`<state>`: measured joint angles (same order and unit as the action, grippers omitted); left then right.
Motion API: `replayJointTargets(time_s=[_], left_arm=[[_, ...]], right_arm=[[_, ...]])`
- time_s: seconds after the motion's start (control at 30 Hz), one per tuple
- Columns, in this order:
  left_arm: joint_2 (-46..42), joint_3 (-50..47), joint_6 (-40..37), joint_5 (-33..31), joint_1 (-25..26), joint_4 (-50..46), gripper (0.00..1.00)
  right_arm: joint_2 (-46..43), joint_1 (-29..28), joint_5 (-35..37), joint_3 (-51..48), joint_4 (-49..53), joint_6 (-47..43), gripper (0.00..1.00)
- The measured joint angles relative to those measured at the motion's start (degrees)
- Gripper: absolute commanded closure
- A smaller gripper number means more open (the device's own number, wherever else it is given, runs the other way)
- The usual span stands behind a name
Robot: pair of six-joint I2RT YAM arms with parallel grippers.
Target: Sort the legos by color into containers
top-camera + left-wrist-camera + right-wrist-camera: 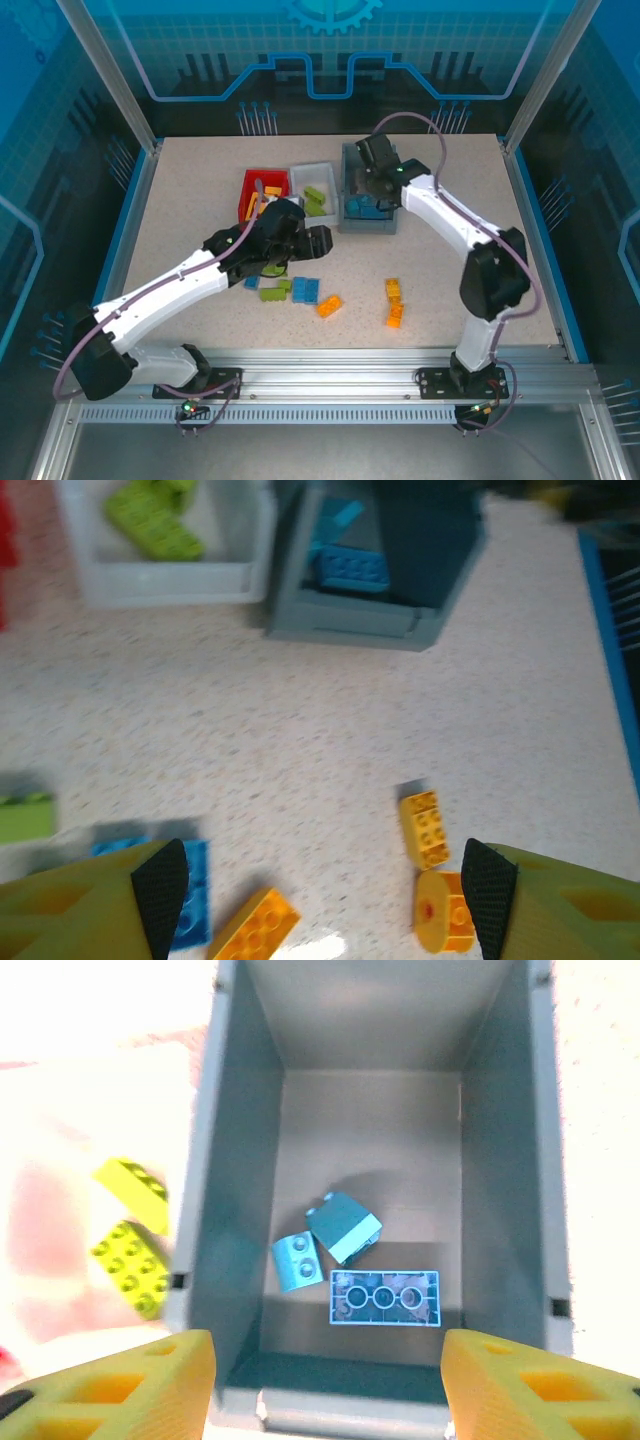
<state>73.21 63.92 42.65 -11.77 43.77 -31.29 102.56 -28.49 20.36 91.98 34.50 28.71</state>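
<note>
Three containers stand at the back: a red bin point(250, 182), a white bin point(310, 169) with lime green legos point(316, 197), and a grey bin point(368, 226). My right gripper point(370, 195) hovers open over the grey bin point(500, 1160), nothing between its yellow fingers point(130, 1380). Three blue legos point(384, 1296) lie on the bin floor below it. My left gripper point(302, 245) is open and empty above the table, in front of the red and white bins. Loose on the table lie orange legos point(425, 827), a blue lego point(192, 895) and a green lego point(25, 815).
More loose bricks sit mid-table: blue point(305, 290), green point(272, 293), orange point(329, 306) and two orange ones point(394, 302) to the right. Blue rails edge the table point(450, 260) on both sides. The right half of the tabletop has free room.
</note>
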Motion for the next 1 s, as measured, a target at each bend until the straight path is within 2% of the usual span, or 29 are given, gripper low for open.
replayJointTargets(time_s=[0.17, 0.3, 0.4, 0.5, 0.7, 0.87, 1.0], left_arm=[[-3.26, -5.29, 5.46, -1.92, -1.18, -6.47, 0.23], [-4.39, -10.62, 6.91, 0.31, -7.45, -8.79, 0.22], [-1.38, -9.84, 3.52, 1.36, -13.75, -9.18, 0.19], [5.73, -5.95, -2.58, 1.77, -18.53, -8.92, 0.19], [20.13, -0.24, -13.4, 4.33, -25.27, -7.04, 0.2], [28.39, 3.69, -18.88, 6.51, -25.7, -6.71, 0.22], [32.52, 5.46, -20.5, 6.75, -25.66, -6.69, 0.3]], right_arm=[[-14.1, -7.58, 0.39, -11.06, -5.86, -4.44, 0.36], [-20.55, -17.22, -2.84, -21.03, -10.86, -8.37, 0.32], [-20.63, -23.1, -5.57, -26.01, -12.98, -9.29, 0.32], [-19.93, -26.84, -7.58, -28.74, -13.27, -9.07, 0.3], [-19.85, -30.36, -10.45, -29.44, -16.5, -8.02, 0.24], [-19.85, -30.84, -11.67, -29.44, -17.7, -7.63, 0.24], [-19.98, -30.84, -11.85, -29.44, -17.88, -7.1, 0.24]])
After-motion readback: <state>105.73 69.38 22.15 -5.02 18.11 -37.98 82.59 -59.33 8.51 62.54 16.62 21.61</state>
